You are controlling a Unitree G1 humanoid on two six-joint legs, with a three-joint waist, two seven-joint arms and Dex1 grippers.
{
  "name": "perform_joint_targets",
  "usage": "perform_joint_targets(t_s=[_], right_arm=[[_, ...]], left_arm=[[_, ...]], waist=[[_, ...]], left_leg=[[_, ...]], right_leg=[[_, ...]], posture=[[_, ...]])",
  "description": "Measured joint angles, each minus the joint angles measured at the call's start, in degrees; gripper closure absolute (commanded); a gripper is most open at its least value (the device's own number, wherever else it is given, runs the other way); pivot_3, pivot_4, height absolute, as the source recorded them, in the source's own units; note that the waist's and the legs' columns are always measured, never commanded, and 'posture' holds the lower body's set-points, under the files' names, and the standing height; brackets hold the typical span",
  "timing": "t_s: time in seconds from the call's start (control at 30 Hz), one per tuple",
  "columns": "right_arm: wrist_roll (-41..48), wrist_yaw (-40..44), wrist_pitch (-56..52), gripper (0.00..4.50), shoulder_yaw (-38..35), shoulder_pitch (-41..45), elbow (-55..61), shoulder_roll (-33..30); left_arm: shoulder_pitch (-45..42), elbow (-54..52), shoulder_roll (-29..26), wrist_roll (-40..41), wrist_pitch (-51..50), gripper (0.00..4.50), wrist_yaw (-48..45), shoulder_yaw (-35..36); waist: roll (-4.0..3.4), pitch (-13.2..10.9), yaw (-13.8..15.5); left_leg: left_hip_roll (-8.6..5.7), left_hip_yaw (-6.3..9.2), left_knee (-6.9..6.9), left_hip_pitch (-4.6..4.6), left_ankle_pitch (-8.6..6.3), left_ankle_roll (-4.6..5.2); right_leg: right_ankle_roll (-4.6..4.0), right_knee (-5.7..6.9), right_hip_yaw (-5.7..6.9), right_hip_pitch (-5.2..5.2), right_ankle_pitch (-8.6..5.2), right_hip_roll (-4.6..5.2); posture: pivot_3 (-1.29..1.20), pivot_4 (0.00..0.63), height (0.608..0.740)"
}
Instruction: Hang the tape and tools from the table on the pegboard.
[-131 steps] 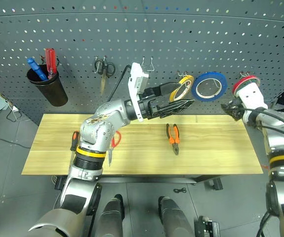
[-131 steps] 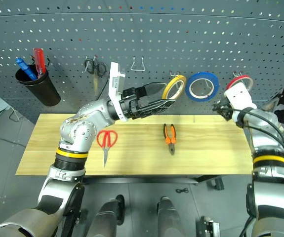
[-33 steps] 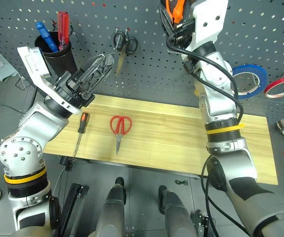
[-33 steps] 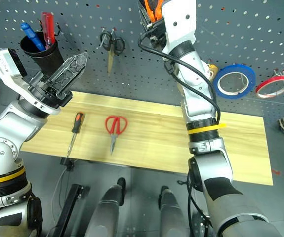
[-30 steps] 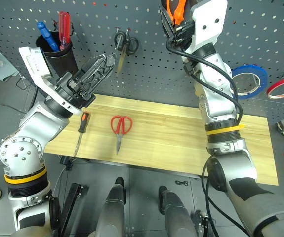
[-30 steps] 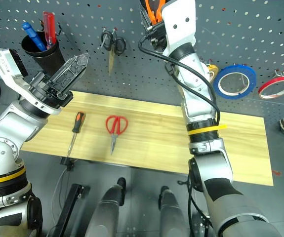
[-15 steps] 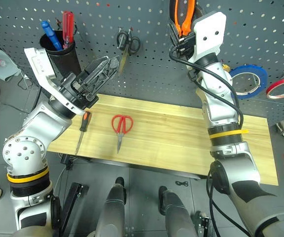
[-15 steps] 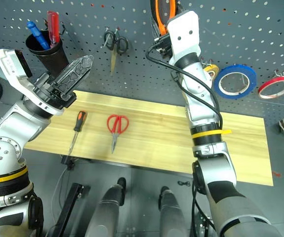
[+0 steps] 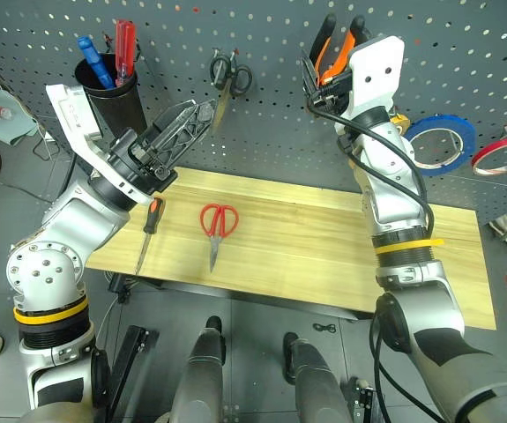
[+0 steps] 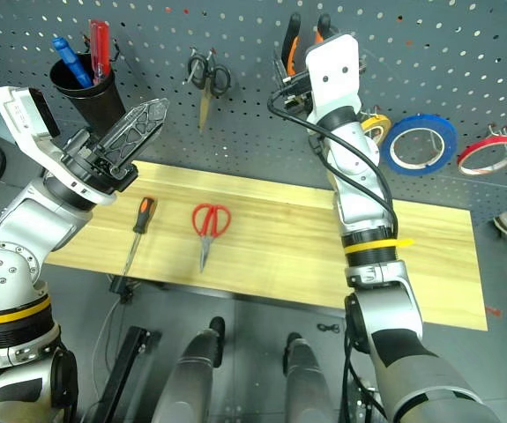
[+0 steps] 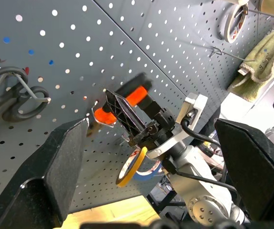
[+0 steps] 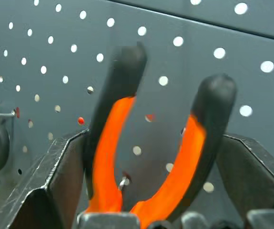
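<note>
Pliers [image 12: 141, 143] nose hidden behind right gripper [image 12: 151, 157]

Right gripper [image 9: 331, 63] is raised at the pegboard [image 9: 262, 106], with the pliers [image 9: 337, 44] between its fingers, handles up. Red-handled scissors [image 9: 217, 226] and screwdriver [image 9: 148, 229] lie on the table [image 9: 324, 247].

The head of the pliers [image 12: 146, 143] is cut off by the right wrist view's lower edge, so whether a hook carries them cannot be told. In the head views their lower part is hidden behind the right end effector [image 9: 332, 70]. The screwdriver [image 9: 145, 236] handle is in full view beside the left arm.
</note>
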State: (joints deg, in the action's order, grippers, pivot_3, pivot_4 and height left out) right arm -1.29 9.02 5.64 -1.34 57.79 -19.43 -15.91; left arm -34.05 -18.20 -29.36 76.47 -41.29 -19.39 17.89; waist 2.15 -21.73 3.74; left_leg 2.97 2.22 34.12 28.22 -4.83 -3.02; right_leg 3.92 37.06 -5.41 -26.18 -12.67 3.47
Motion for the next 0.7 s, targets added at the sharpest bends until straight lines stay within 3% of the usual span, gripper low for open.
perform_joint_targets(t_s=[0.2, 0.43, 0.57, 0.7], right_arm=[[4.1, 6.0, -11.4, 0.04, -0.4, -9.0, 12.4, -3.6], [13.3, 14.9, -27.7, 0.04, -1.4, -18.5, 30.9, -9.6], [21.2, 22.1, -36.5, 0.04, -1.4, -23.7, 39.2, -13.8], [30.7, 31.6, -45.9, 0.04, 0.6, -28.2, 42.8, -18.5]], left_arm=[[2.0, 0.1, -1.3, -1.5, -0.5, 0.0, -0.7, -0.3], [8.5, -0.1, -3.1, -10.8, -0.9, 0.0, -1.2, -3.9], [14.2, -1.1, -4.5, -23.0, -1.0, 0.0, 3.0, -9.9], [17.2, -1.1, -1.0, -34.5, -2.1, 0.0, 13.3, -14.9]], waist=[[0.0, 0.0, 0.0], [0.0, 0.0, -1.0], [0.0, 0.0, -1.6], [0.01, 0.0, -1.6]], left_leg=[[0.0, 0.0, -0.24, 0.01, 0.0, 0.01], [0.01, 0.0, -0.23, -0.02, 0.0, 0.0], [0.02, -0.01, -0.22, -0.04, 0.0, 0.01], [0.02, -0.01, -0.16, -0.02, 0.0, 0.02]], right_leg=[[-0.01, -0.08, 0.03, -0.03, -0.01, 0.02], [-0.03, -0.05, 0.01, -0.05, -0.02, 0.01], [-0.03, -0.05, -0.02, -0.03, -0.04, 0.01], [-0.02, -0.05, -0.03, -0.02, -0.04, 0.01]], posture=[[0.16, 0.367, 0.74], [0.13, 0.377, 0.74], [0.11, 0.392, 0.74], [0.09, 0.397, 0.74]])
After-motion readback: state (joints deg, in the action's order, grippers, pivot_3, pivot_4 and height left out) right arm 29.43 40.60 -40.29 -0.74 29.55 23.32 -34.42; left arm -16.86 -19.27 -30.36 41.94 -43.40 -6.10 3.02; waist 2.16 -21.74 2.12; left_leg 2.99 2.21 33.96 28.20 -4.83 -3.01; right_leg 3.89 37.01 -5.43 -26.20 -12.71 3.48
